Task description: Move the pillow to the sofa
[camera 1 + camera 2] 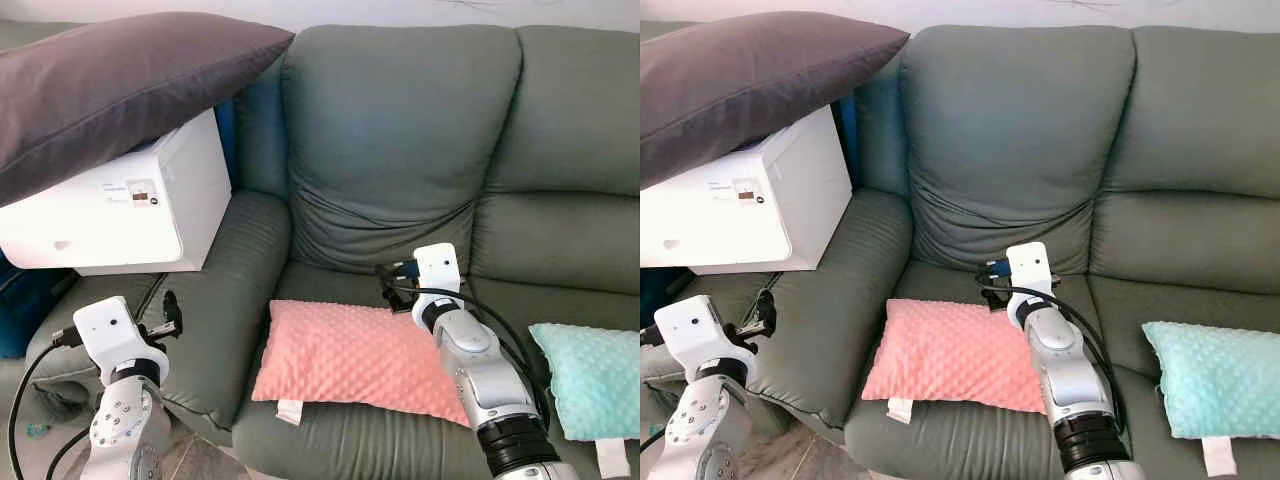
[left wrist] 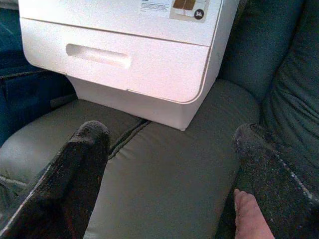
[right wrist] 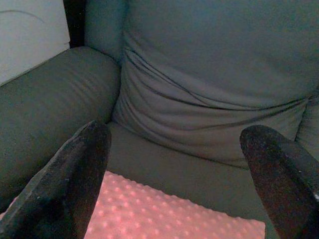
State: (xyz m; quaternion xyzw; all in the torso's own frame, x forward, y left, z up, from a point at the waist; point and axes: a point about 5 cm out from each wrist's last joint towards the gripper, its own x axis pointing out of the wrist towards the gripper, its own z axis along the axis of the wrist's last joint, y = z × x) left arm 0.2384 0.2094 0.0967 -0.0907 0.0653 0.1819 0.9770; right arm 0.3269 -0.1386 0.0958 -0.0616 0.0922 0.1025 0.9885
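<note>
A pink dotted pillow (image 1: 350, 355) lies flat on the seat of the grey-green sofa (image 1: 400, 130), close to the left armrest (image 1: 225, 300). My right gripper (image 3: 177, 137) hovers just above the pillow's far edge, open and holding nothing, pointing at the sofa's back cushion; the pillow (image 3: 164, 216) lies below its fingers. My left gripper (image 2: 172, 134) stands open over the armrest, facing a white box (image 2: 124, 64). A pink corner of the pillow (image 2: 249, 214) peeks in beside one finger.
A white appliance box (image 1: 130, 200) rests on the sofa's left armrest with a large dark grey pillow (image 1: 110, 80) on top of it. A teal dotted pillow (image 1: 590, 375) lies on the right seat. Blue items (image 1: 20, 310) sit low at the far left.
</note>
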